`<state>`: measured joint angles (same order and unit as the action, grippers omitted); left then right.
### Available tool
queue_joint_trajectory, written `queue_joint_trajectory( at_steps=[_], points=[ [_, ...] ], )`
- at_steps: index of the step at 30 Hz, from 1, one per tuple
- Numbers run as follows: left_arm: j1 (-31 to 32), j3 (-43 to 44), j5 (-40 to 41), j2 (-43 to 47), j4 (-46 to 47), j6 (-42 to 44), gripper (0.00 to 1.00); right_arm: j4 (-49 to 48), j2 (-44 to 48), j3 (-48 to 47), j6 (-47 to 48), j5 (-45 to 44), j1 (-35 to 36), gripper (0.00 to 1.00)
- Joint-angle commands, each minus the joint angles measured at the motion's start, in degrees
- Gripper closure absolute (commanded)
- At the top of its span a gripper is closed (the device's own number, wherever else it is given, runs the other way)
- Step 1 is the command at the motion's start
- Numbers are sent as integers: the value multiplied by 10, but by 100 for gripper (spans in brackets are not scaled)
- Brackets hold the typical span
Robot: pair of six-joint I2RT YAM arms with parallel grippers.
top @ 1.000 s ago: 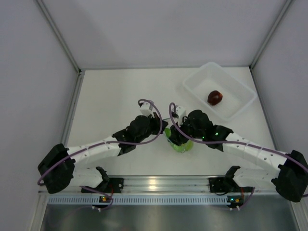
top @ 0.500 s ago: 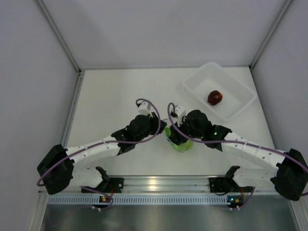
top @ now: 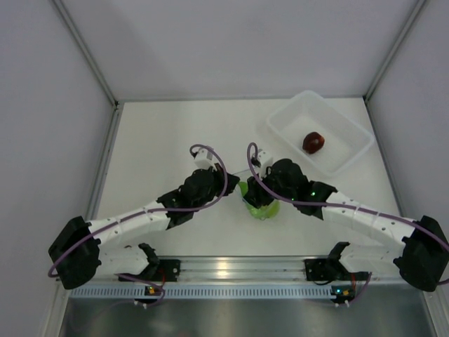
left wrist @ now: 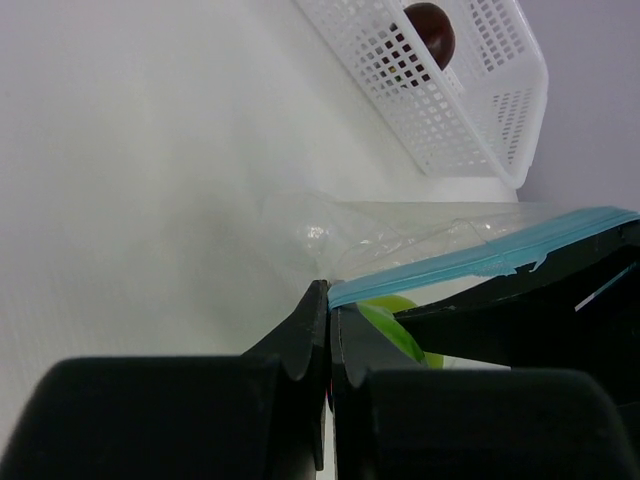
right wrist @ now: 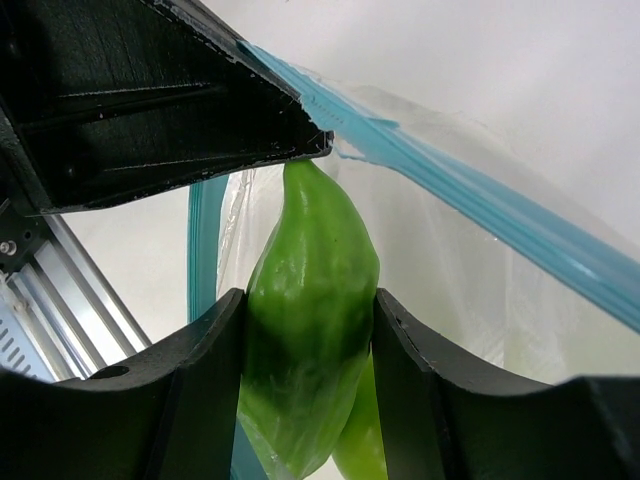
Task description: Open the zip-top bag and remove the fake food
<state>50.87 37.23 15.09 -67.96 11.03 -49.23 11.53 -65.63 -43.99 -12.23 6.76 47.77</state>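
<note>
The zip-top bag [top: 264, 209] lies at mid-table between my two grippers. My left gripper [top: 235, 187] is shut on the bag's blue zipper strip [left wrist: 480, 255]; its jaws [left wrist: 329, 292] pinch the strip's end. My right gripper [top: 255, 196] reaches into the open bag mouth and is shut on the elongated green fruit [right wrist: 310, 290], which stands upright between its fingers [right wrist: 215, 340]. A yellow-green fruit [right wrist: 365, 445] sits behind it in the bag [right wrist: 480, 290]. The dark red-brown fruit [top: 313, 142] lies in the white tray [top: 345, 158].
The white perforated tray [left wrist: 470, 110] stands at the back right, beyond the bag, with the dark red fruit [left wrist: 430, 30] in it. White walls close the table on three sides. An aluminium rail [top: 231, 268] runs along the near edge.
My left arm has shifted a little left, pulling the zipper strip with it. My right gripper has stayed at the bag, holding the green fruit.
</note>
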Motion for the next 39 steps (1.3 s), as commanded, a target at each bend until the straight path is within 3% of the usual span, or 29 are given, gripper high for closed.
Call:
queue_joint_trajectory(
  at_steps=[1, 8, 14, 17, 21, 24, 32, 39],
  points=[
    [-31, -21, 170, -8, -157, -7, 100, -44, 52, -7, -22, -61, -14, 100],
    [-34, -16, 179, -39, -157, -26, 99, -99, 98, 29, -21, -26, -18, 100],
    [-46, -5, 144, -76, -148, -28, 88, -110, 102, 32, 11, 41, -34, 100],
    [-49, -5, 123, -84, -131, -24, 75, -109, 86, 28, 48, 86, -35, 100],
    [-55, 0, 98, -93, -122, -17, 72, -110, 74, 31, 67, 88, -35, 100],
    [-64, 3, 83, -103, -120, -17, 72, -110, 71, 34, 67, 81, -35, 100],
    [-69, 30, 16, -107, -79, 31, 95, -42, 14, -7, 32, 26, -34, 100],
    [-61, 41, -34, -73, -50, 105, 86, 2, -51, -46, 2, 0, -35, 100]
  ],
)
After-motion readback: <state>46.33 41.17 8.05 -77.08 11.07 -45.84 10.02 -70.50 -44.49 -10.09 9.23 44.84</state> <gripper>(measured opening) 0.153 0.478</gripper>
